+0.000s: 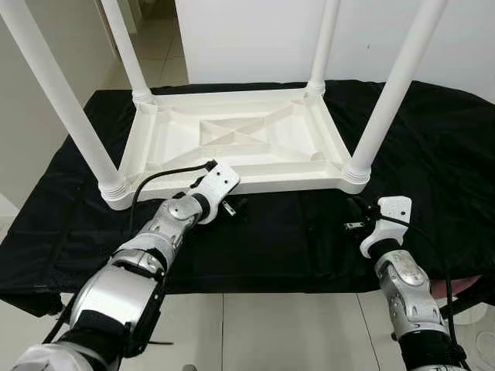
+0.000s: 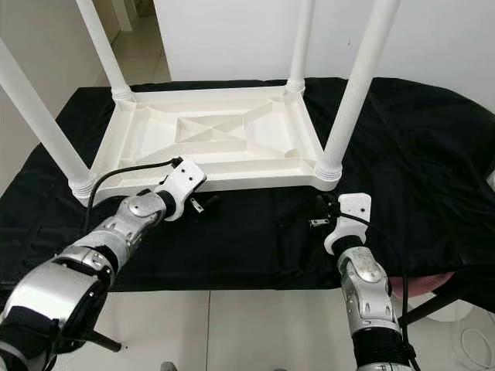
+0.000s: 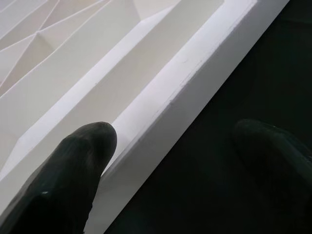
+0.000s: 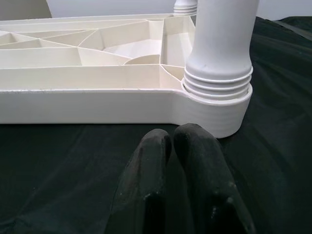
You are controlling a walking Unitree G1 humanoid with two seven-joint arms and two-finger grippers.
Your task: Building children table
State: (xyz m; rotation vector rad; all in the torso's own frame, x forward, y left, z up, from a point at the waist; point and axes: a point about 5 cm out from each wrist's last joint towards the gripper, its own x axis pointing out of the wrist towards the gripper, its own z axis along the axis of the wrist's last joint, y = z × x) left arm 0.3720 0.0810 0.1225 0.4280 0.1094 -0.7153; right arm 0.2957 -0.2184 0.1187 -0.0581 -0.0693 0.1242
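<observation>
A white plastic children's table (image 1: 240, 135) lies upside down on a black cloth (image 1: 433, 154). Its legs point up; the near-left leg (image 1: 69, 108) and the near-right leg (image 1: 387, 93) stand in their corner sockets. My left gripper (image 1: 232, 207) is open at the near rim (image 3: 195, 78). One of its fingers (image 3: 83, 161) is over the white rim and the other is over the cloth. My right gripper (image 4: 173, 141) is shut with nothing in it. It rests low over the cloth just in front of the near-right leg's socket (image 4: 219, 105).
The cloth-covered surface ends at a front edge (image 1: 271, 290) close to my arms, with white floor tiles (image 1: 294, 332) below. A white wall (image 1: 255, 39) stands behind the table. A pink object (image 1: 473, 286) shows at the lower right.
</observation>
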